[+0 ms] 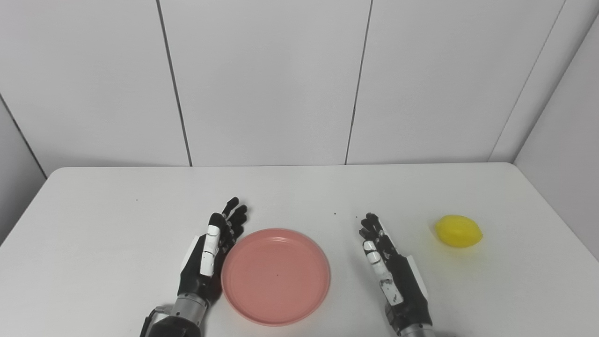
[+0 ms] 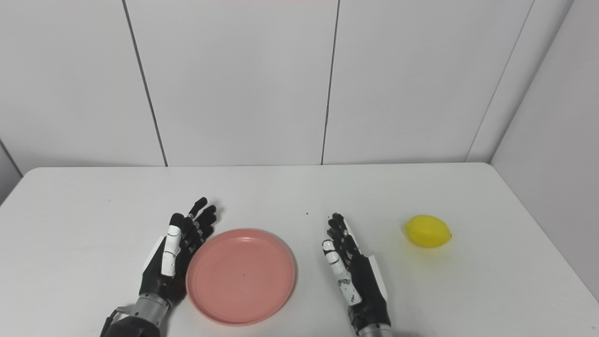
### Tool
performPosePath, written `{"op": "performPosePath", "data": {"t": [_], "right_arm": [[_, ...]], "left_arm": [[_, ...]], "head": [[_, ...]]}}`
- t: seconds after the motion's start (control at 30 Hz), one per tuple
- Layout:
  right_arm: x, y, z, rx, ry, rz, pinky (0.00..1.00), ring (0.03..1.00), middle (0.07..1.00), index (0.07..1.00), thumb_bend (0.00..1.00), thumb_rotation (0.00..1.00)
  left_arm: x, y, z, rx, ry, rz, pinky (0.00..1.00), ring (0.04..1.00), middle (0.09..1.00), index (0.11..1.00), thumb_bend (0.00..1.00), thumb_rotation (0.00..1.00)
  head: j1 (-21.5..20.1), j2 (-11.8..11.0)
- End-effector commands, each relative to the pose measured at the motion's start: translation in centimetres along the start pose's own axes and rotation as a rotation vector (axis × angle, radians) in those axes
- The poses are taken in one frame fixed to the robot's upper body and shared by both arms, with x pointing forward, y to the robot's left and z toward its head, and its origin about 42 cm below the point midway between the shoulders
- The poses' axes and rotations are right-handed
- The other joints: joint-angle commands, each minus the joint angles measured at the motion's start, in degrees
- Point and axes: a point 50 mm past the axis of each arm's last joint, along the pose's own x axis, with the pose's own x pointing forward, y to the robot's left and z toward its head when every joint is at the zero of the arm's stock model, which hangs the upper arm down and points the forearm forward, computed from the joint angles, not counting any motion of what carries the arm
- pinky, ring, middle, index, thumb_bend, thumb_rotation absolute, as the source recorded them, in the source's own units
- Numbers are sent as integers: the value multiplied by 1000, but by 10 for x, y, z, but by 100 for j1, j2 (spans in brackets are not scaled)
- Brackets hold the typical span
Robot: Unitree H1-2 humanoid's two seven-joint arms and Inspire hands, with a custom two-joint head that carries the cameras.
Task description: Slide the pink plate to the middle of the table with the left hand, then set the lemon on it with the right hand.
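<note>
The left hand point(image 1: 209, 252) lies edge-up with fingers spread and empty, its palm against the 9 o'clock rim of the pink plate point(image 1: 276, 276); the right hand point(image 1: 390, 269) rests likewise open and empty at the plate's 3 o'clock, apart from it. The plate is round, smooth, shallow-rimmed, sitting near the front middle of the white table point(image 1: 117, 224). The glossy oval lemon point(image 1: 458, 231) lies at 2 o'clock from the right hand, well apart.
</note>
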Motion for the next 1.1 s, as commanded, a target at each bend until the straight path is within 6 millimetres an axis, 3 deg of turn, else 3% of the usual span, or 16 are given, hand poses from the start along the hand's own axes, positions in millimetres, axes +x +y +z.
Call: {"op": "performPosePath", "data": {"t": [0.0, 0.2, 0.63, 0.87, 1.07], "right_arm": [[10, -5, 19, 0, -95, -3, 967, 918, 925, 942, 561, 840], [13, -13, 22, 16, -82, -13, 950, 910, 919, 926, 615, 806], [16, -9, 26, 9, -81, -21, 946, 910, 919, 929, 617, 827], [19, -11, 28, 12, -101, -30, 933, 907, 915, 926, 615, 811], [24, -18, 36, -25, -132, -51, 996, 923, 922, 935, 627, 856]], "left_arm": [[2, -15, -3, -27, 2, -9, 1000, 964, 939, 936, 780, 1000], [5, -23, 7, -36, -6, -18, 1000, 969, 941, 936, 758, 1000], [-4, 0, 6, 7, 5, 24, 1000, 961, 947, 941, 805, 1000], [-24, 20, 16, 0, -48, 94, 976, 936, 931, 930, 772, 1000], [-44, 36, 21, 9, -45, 97, 991, 953, 963, 962, 754, 1000]], "head": [[6, -8], [106, 105], [15, 199], [-90, 212], [-165, 250]]}}
